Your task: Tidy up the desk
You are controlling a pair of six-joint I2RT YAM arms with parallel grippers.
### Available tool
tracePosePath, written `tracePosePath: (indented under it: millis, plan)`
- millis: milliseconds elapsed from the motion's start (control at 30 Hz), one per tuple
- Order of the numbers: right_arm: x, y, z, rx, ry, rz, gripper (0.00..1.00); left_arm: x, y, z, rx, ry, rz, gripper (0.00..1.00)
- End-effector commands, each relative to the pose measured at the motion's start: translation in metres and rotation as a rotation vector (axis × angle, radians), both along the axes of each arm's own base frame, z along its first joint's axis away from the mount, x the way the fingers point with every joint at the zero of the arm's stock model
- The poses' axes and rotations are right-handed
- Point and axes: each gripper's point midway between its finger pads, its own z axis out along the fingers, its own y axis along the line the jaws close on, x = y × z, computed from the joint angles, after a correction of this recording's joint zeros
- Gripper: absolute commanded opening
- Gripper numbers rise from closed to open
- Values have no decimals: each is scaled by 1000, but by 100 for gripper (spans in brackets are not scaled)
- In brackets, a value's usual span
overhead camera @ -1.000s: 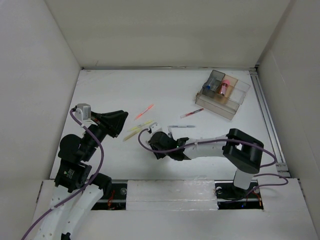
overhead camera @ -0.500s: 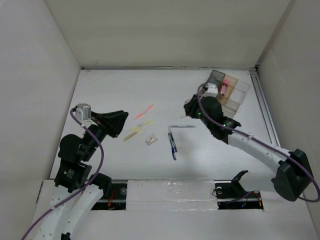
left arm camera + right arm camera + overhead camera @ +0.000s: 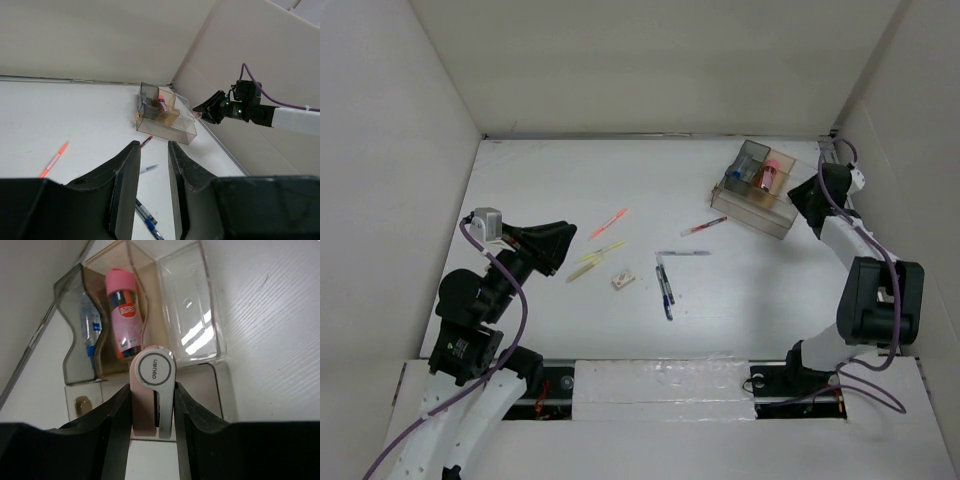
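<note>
Several small items lie scattered across the desk [image 3: 520,180], the broad white tabletop that fills the floor of the enclosure, with the tidying judged well short of halfway. Loose at mid-table are a pink pen [image 3: 609,222], yellow highlighters [image 3: 592,261], a small white block [image 3: 621,279], two blue pens [image 3: 664,288], a pale pen [image 3: 683,253] and, further right, a red pen [image 3: 704,226].

At the far right, beside the metal rail [image 3: 850,220], stands the clear organizer [image 3: 752,210]. It already holds a pink tube [image 3: 122,315] in its middle compartment and a blue-labelled item [image 3: 89,325] in the one next to it; a third, clear compartment shows nothing inside.

Just right of the box, the right gripper [image 3: 151,389] hangs over the organizer's long front section with its jaws pinching a pink-and-white dispenser [image 3: 155,369] (correction tape, by the look of its round end). That piece seems about to be dropped in.

On the near left, the left gripper [image 3: 152,145] hovers above the table near the highlighters, jaws drawn almost together with nothing between them.

Two items stowed, one in the air and every pen yet to be gathered: most of the job remains.
</note>
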Motion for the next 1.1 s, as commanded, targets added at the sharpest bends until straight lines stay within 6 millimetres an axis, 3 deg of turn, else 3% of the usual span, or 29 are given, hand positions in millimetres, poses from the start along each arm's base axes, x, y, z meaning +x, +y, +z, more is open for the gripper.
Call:
tracePosePath:
  millis: [0, 33, 67, 133, 167, 267, 367, 400, 533, 567, 600, 633, 667, 700, 733, 767, 800, 833, 867, 900, 967, 1000, 1067]
  plan:
    - [24, -22, 29, 77, -105, -33, 29, -3, 2, 17, -11, -61, 4, 25]
    - [33, -26, 12, 98, -76, -36, 29, -4, 1, 16, -9, -59, -5, 25]
    - [35, -34, 18, 95, -89, -49, 30, -4, 1, 16, -8, -59, -7, 25]
    - [43, -37, 2, 109, -51, -41, 30, -3, 1, 16, -12, -61, -6, 25]
    - [50, -38, 8, 105, -62, -40, 31, -3, 1, 15, -11, -58, -1, 25]
    - [55, -46, 1, 95, -58, -76, 36, -2, 0, 14, -5, -52, -7, 25]
    - [60, -43, 14, 99, -110, -56, 60, -2, 1, 15, -9, -59, -1, 25]
    - [61, -43, 16, 99, -124, -54, 76, -1, 1, 14, -7, -53, -1, 25]
    - [56, -35, 26, 111, -132, -21, 82, 0, -1, 12, -3, -48, -8, 25]
    - [54, -25, 31, 107, -143, 2, 82, 0, 0, 13, -5, -51, -4, 25]
    - [53, -16, 54, 92, -210, 30, 82, -1, 0, 14, -7, -53, -2, 25]
    - [48, -7, 55, 81, -223, 40, 82, -1, 0, 14, -7, -53, -2, 25]
    - [48, 13, 63, 56, -244, 68, 80, -1, 0, 15, -6, -54, -5, 25]
    - [44, 20, 68, 42, -244, 74, 71, -1, 0, 14, -5, -52, -7, 25]
    - [40, 32, 81, 35, -267, 107, 55, -1, 0, 13, -6, -52, -4, 25]
    - [36, 58, 85, 16, -268, 190, 42, -2, 0, 14, -7, -55, -4, 25]
    - [33, 77, 89, 13, -283, 246, 21, -1, 1, 15, -11, -56, 2, 25]
    - [27, 100, 97, 15, -307, 322, 16, -2, 1, 17, -12, -59, 2, 25]
    - [21, 126, 93, -6, -301, 422, 12, -2, 1, 17, -10, -57, -2, 25]
    - [10, 171, 91, -5, -304, 534, 12, -1, 0, 16, -8, -53, -5, 25]
    - [-2, 214, 80, -46, -279, 642, 14, -2, 0, 16, -11, -58, -6, 25]
    - [-23, 261, 70, -54, -248, 751, 15, -2, 0, 15, -11, -56, -4, 25]
    - [-37, 295, 49, -114, -204, 802, 19, -1, 1, 16, -12, -56, 2, 26]
